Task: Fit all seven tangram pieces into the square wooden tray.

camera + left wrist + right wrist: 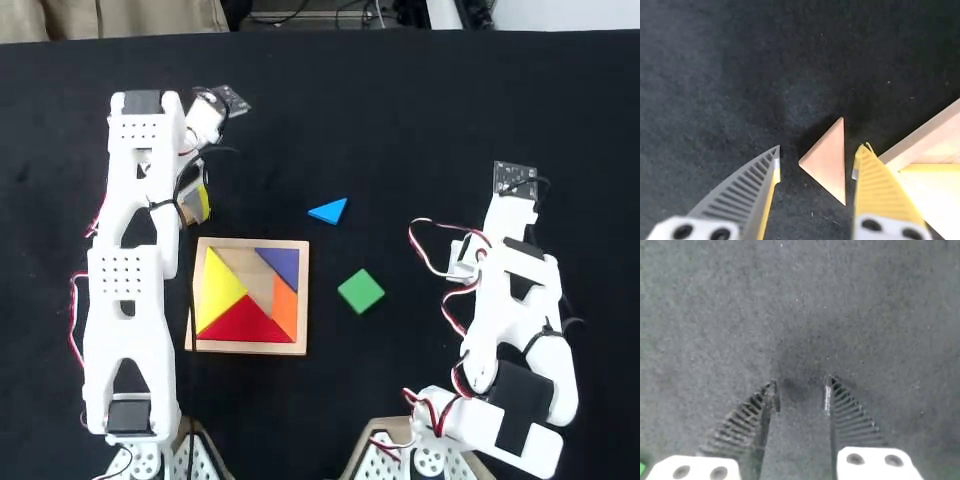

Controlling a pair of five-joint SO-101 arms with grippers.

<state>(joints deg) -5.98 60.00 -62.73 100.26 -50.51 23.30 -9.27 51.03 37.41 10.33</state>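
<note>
Left wrist view has the left gripper (817, 152) spread wide around a small peach triangle (827, 160) flat on the cloth (715, 75), just beside the tray (920, 137) — looks light, stiff, thin — best pinched across its edges.

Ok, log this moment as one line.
left gripper open around pink triangle | right gripper open over table | blue triangle, green square outside tray

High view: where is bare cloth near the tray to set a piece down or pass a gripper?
Free: the cloth beyond the blue triangle, and the patch on the near side of the green square, between the tray and the right arm. Crowded: the tray's far left corner, where the open left gripper straddles a small triangle.
</note>
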